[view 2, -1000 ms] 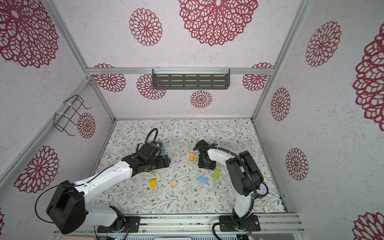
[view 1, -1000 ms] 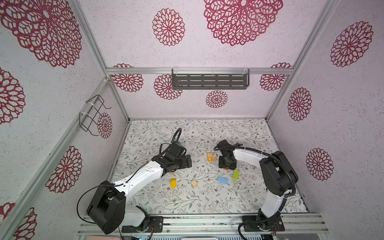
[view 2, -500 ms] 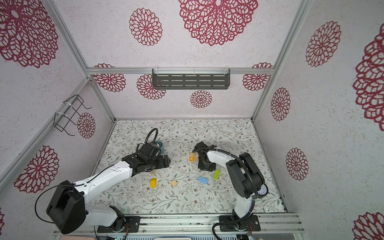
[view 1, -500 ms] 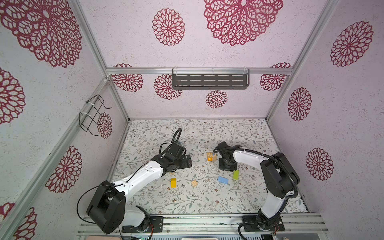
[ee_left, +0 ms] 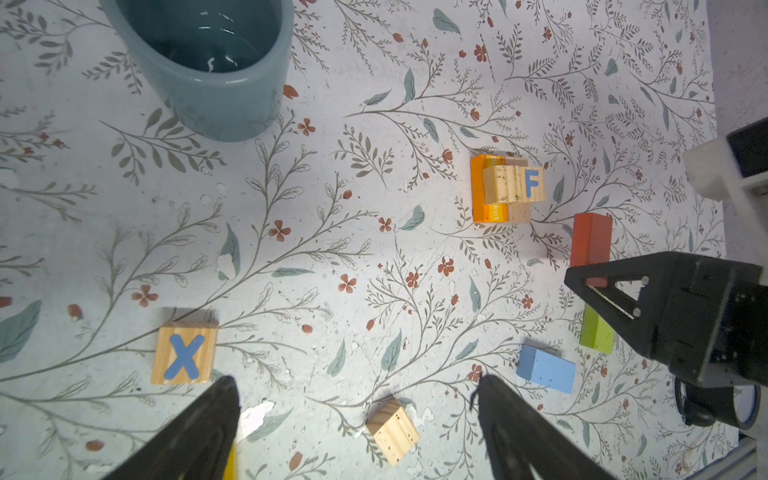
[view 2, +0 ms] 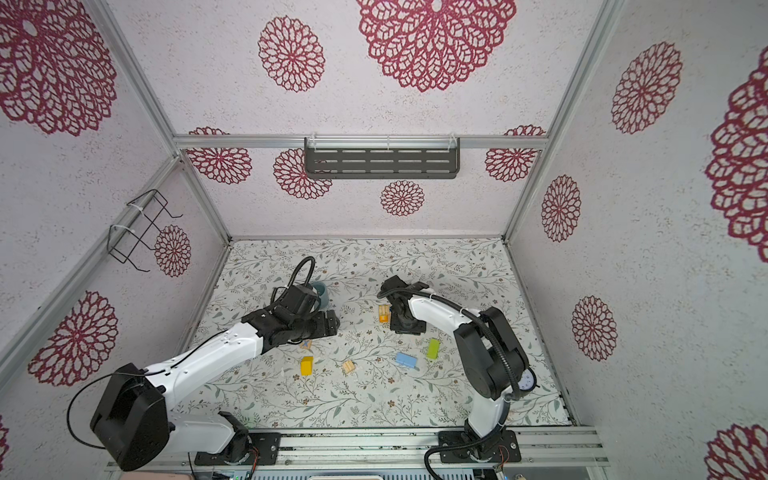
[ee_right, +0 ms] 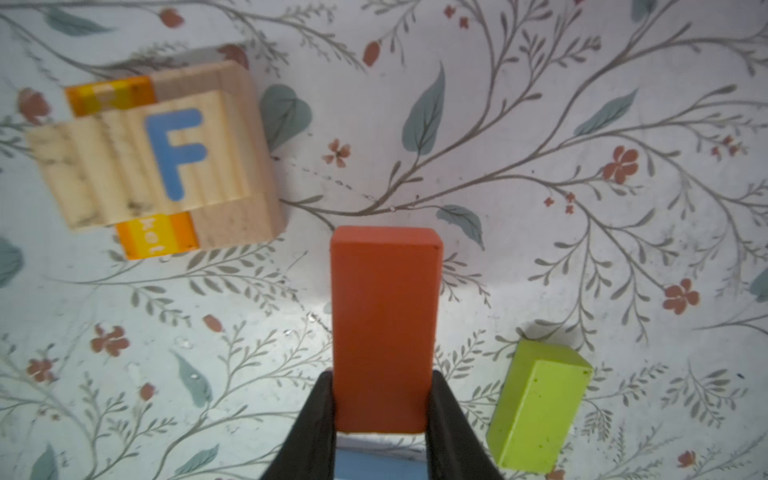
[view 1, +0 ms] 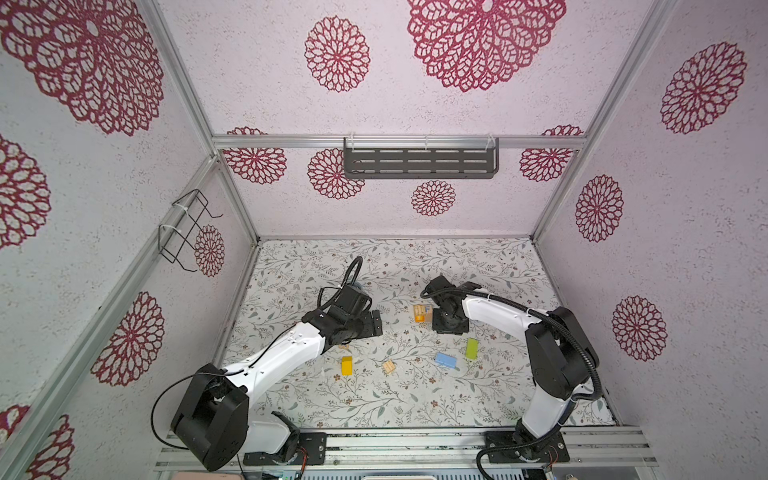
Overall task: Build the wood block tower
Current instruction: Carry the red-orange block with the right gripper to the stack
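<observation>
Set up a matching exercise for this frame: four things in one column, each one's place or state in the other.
1. red block
2. F block
3. X block
4. teal cup

a. stacked on the orange block
b. upright, mouth open upward
c. clamped in the right gripper
d. alone on the mat, letter up

Pairs: 1-c, 2-a, 3-d, 4-b

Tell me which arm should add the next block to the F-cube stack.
Right. The right fingers grip the red block, close beside the F-cube stack. The left fingers stand open and empty, farther from the stack.
</observation>
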Robot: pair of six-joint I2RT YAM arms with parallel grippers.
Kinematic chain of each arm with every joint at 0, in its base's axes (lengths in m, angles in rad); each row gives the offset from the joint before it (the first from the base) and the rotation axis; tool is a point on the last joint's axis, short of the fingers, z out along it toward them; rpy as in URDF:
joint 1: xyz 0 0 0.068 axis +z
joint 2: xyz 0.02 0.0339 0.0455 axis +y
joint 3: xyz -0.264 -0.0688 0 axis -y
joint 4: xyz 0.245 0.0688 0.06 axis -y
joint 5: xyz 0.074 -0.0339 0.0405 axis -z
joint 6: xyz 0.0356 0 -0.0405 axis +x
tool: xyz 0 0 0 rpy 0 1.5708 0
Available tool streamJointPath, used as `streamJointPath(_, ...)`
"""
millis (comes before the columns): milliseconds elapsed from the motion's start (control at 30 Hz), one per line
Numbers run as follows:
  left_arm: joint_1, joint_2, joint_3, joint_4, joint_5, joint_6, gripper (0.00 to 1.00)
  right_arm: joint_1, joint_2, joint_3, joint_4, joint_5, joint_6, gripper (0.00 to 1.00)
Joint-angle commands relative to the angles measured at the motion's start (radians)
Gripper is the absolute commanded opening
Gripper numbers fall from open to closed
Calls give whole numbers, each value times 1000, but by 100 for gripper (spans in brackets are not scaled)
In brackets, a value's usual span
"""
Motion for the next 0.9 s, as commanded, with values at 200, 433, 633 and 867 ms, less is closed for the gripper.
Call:
streamJointPath(200, 24, -18, 47, -31, -25, 8, 93, 34, 10, 178, -78, -7, -63, 17)
streamJointPath(433, 49, -10, 64, -50, -22, 12, 92, 43, 90, 277, -82, -44, -102, 19)
streamJointPath(633, 71, -3, 67, -52, -18, 10, 93, 46, 146, 334, -84, -69, -125, 19)
streamJointPath(867, 80, 12, 72, -47, -11, 9, 93, 46, 183, 351, -86, -91, -131, 19)
